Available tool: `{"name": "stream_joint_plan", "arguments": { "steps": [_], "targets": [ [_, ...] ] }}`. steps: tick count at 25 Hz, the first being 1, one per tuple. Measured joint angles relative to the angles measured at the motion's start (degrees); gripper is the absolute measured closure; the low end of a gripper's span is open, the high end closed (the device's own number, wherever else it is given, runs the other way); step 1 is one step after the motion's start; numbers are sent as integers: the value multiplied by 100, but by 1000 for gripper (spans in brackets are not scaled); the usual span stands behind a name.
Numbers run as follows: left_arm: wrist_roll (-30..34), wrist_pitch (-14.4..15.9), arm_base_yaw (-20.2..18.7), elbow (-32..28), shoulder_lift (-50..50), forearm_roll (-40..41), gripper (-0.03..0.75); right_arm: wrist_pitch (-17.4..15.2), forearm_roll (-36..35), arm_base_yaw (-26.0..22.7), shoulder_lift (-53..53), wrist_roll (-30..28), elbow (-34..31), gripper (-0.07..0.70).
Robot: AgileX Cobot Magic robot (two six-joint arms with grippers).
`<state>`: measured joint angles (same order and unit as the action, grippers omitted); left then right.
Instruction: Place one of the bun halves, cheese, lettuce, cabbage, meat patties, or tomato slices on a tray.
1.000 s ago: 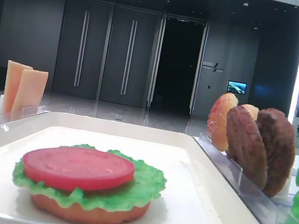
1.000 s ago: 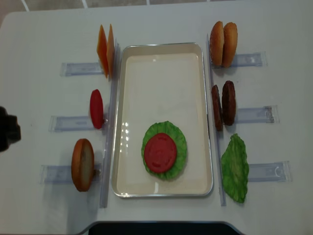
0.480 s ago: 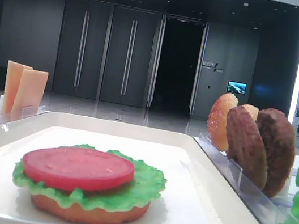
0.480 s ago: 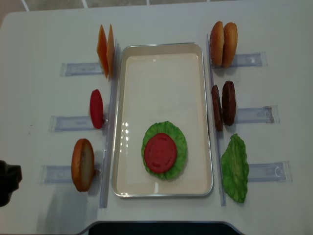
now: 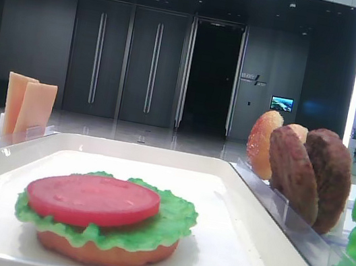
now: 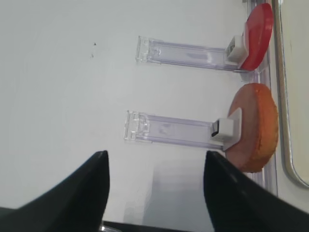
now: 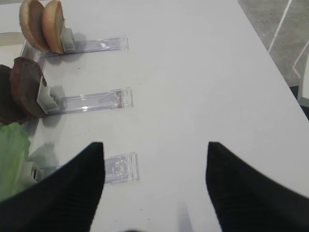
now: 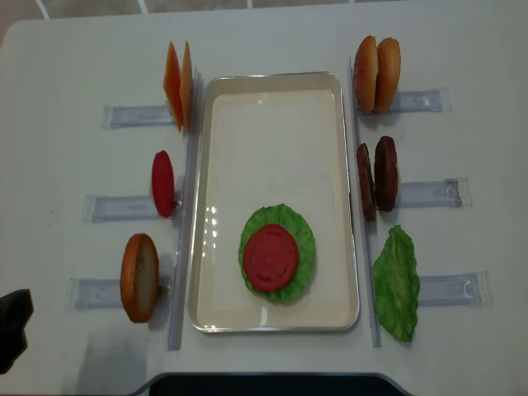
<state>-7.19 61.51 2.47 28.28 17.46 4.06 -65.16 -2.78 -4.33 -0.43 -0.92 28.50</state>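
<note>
On the white tray (image 8: 272,78) lies a stack: a tomato slice (image 8: 270,256) on lettuce (image 8: 306,238) on a bun half (image 5: 103,252). Left of the tray, cheese (image 8: 177,85), a second tomato slice (image 8: 162,183) and a bun half (image 8: 139,277) stand in racks. On the right stand two bun halves (image 8: 377,73), two meat patties (image 8: 378,177) and a lettuce leaf (image 8: 397,282). Cabbage is out of view. My left gripper (image 6: 155,164) is open and empty over bare table, left of that bun half (image 6: 256,128). My right gripper (image 7: 155,150) is open and empty, right of the racks.
Clear plastic racks (image 8: 115,206) stick out sideways from both long sides of the tray. The rack end (image 7: 120,166) of the lettuce holder lies just by my right gripper's left finger. The table's front edge (image 8: 264,379) is close below the tray.
In the overhead view my left gripper has drawn back along the left edge toward the table's front corner. The food and tray have not moved.
</note>
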Motion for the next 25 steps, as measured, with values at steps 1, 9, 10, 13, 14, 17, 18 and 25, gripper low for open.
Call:
{"name": "stream_joint_plan", "arguments": {
  "steps": [1,9,10,13,14,17,18,25],
  "targets": [
    [5,0,0,0,-47,-4,244,0,0,0,0,0,0,171],
    [7,0,0,-8,-847,-35,244,0,0,0,0,0,0,171],
    [7,5,0,-8,-948,-42,244,0,0,0,0,0,0,171],
    [7,16,0,-8,-1287,-46,244,0,0,0,0,0,0,171],
    [7,23,0,-13,-1368,-48,244,0,0,0,0,0,0,171],
    [7,71,0,-25,-1588,-65,244,0,0,0,0,0,0,171],
    [7,77,0,-25,-1639,-66,244,0,0,0,0,0,0,171],
    [7,143,0,-28,-1839,-84,244,0,0,0,0,0,0,171]
  ]
}}
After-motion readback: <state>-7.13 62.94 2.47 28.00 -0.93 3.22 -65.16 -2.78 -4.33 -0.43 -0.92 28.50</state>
